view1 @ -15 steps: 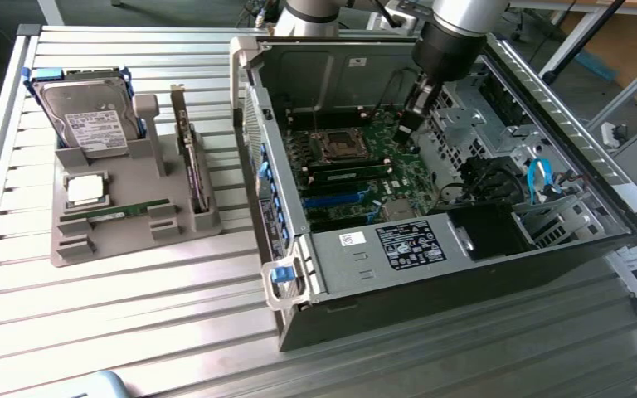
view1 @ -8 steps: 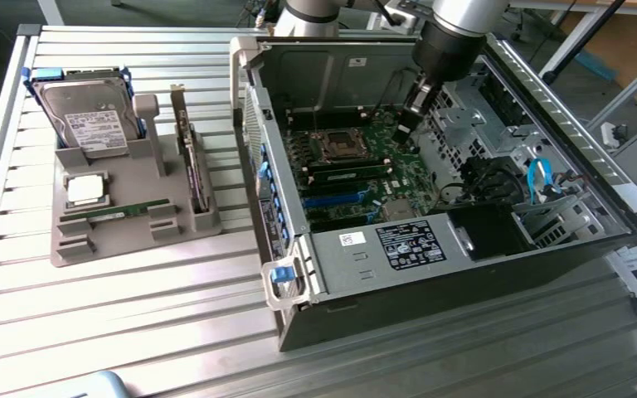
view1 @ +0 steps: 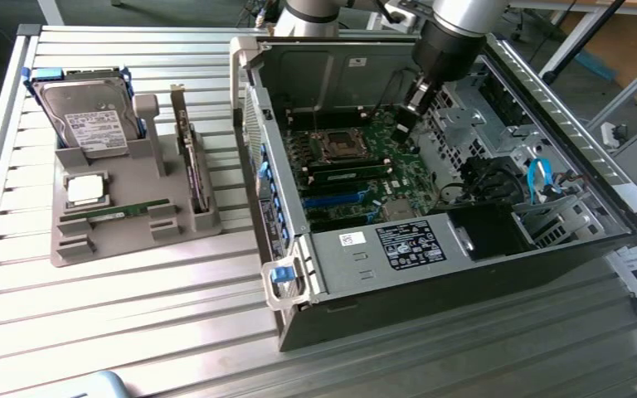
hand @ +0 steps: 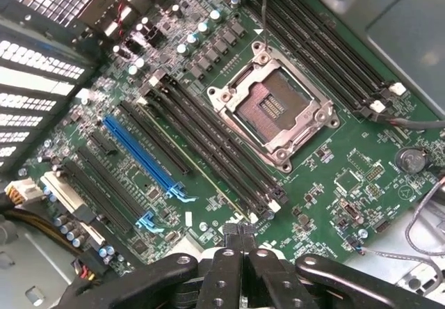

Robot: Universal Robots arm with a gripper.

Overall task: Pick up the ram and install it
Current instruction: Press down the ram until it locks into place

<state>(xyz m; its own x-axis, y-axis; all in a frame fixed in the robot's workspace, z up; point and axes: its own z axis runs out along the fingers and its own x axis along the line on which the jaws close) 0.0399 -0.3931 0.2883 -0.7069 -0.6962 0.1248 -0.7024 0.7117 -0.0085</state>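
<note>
While the arm reaches down into the open computer case [view1: 430, 249], the claw [hand: 242, 243] hangs over the green motherboard [hand: 334, 156], fingers pressed together, nothing pinched between them. Empty CPU socket [hand: 278, 111] sits beyond the fingertips, black memory slots [hand: 208, 145] alongside it, blue slot [hand: 142, 152] further off. The ram [view1: 123, 211] lies flat in the grey holder tray [view1: 130, 236] on the slatted surface [view1: 130, 323], toward the exterior view's left, well apart from the claw. Hard drive [view1: 89, 116] stands upright at the tray's far end; silver processor chip [view1: 86, 189] just beside the ram.
</note>
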